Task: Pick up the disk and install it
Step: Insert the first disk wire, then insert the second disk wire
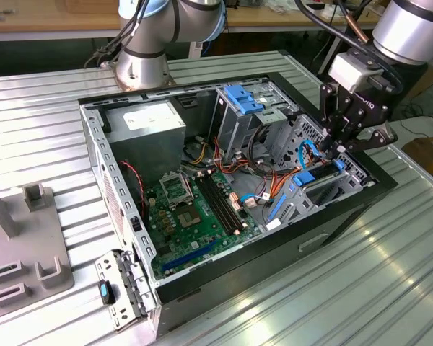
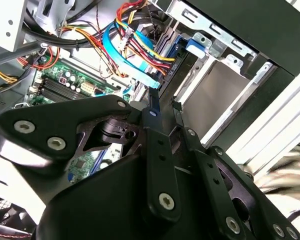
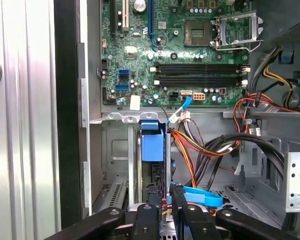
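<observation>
In the exterior view, the open black-and-grey metal computer case [image 1: 101, 155] lies on its side on a ribbed metal table [image 1: 390, 274], with its green motherboard [image 1: 198, 216] exposed. The black multi-link gripper [image 1: 338, 149] hangs over the drive cage at the exterior view's right end of the case. Directly beneath it, the flat grey hard disk with its blue plastic rail frame [image 1: 314, 178] appears to stand edge-on in the cage slot. Judged from this, the pick-up is complete and the disk is at least partly inserted; full seating cannot be confirmed. The second wrist view adds the gripper [image 2: 164, 107] from behind. Its fingers [image 2: 152, 112] are drawn nearly together, a narrow gap remains, and nothing is visibly pinched. A blue flat data cable [image 2: 121, 52] and red-and-yellow power wires [image 2: 137, 20] run just beyond. The first wrist view looks past the gripper [image 3: 163, 195] along the slot. It shows the disk's blue frame [image 3: 151, 145] between the cage walls, near the motherboard edge, a detail the other views do not give.
</observation>
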Controlling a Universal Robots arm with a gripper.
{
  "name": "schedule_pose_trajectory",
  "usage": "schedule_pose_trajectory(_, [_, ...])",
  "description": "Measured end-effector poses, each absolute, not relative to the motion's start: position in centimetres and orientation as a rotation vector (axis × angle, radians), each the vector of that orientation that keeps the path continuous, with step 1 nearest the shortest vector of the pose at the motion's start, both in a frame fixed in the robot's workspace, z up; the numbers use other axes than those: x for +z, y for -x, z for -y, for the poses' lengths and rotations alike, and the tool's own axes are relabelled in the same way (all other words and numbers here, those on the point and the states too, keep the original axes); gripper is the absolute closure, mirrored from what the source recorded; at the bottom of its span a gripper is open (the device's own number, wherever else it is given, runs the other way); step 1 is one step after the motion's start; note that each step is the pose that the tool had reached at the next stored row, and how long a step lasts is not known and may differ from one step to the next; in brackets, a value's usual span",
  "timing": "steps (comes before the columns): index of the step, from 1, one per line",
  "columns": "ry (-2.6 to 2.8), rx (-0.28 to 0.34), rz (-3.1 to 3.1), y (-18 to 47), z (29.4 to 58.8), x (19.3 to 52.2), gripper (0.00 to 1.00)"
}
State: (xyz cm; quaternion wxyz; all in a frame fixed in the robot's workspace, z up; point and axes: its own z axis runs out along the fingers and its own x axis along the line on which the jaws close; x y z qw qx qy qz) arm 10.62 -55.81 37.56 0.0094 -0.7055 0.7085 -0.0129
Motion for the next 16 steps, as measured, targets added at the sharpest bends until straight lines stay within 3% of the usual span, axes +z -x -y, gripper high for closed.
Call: schedule_pose_trajectory(16, [2.213, -0.019, -2.222, -10.62, 55.81, 37.56, 0.75])
